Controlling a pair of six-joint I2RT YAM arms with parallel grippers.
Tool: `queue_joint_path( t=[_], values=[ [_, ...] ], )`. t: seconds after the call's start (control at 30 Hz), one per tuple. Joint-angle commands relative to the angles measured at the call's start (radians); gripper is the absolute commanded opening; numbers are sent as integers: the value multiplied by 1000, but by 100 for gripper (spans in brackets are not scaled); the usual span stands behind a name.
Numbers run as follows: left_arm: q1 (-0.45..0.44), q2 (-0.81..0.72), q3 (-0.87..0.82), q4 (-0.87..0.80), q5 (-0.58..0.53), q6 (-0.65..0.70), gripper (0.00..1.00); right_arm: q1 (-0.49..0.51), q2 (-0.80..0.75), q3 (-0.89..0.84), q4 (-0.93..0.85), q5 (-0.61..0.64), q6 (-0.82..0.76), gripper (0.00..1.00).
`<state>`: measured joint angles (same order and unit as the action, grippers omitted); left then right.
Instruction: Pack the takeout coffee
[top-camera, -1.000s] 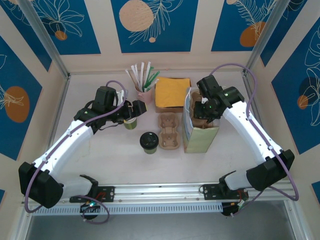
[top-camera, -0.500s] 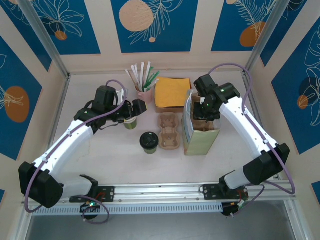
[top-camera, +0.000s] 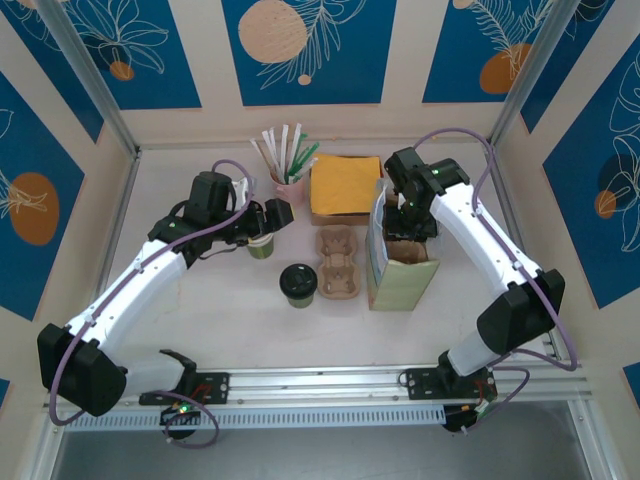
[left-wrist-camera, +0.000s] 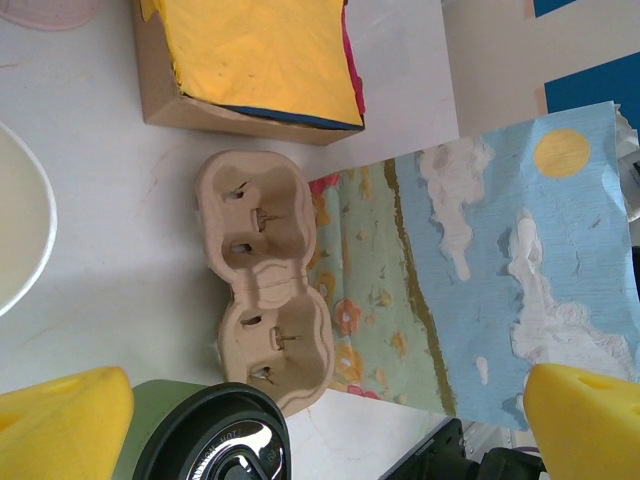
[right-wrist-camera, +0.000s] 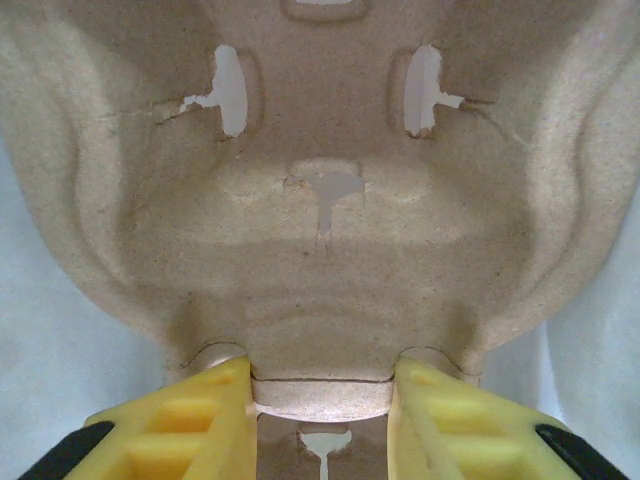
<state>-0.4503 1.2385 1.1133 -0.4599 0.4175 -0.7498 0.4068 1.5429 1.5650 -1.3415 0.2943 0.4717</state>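
I read the carrier (right-wrist-camera: 320, 200) as moulded pulp: matt, fibrous and rough, with torn edges at its slots. The right gripper (right-wrist-camera: 322, 400) has fingers (right-wrist-camera: 185, 425) of smooth, dull yellow plastic. The takeout coffee (left-wrist-camera: 210, 438) has a glossy black plastic lid over a matt olive paper wall. The bag (left-wrist-camera: 480, 270) is printed matt paper, finely ribbed.

Cropped by the edges
The takeout coffee (left-wrist-camera: 213, 442) runs off the left wrist view's bottom edge, the white-lined cup (left-wrist-camera: 18, 235) off its left; the cup carrier (right-wrist-camera: 320, 250) pinched by the right gripper (right-wrist-camera: 321, 382) overruns the right wrist view's edges.
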Motion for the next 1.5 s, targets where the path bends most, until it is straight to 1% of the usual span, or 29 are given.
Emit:
queue_joint_path(
  t=[0.0,0.5,1.47],
  values=[
    [-12,-13,-10,12,3,10,100,-6,11,24,-34,-32,-13,33],
    [-11,-18,-6,5,-3,17,100,-19,54,15,-41,-52,-19,32],
    [-10,-8,5,-1,-2,20,100,-22,91,-71,22,-66,-21,33]
  ],
)
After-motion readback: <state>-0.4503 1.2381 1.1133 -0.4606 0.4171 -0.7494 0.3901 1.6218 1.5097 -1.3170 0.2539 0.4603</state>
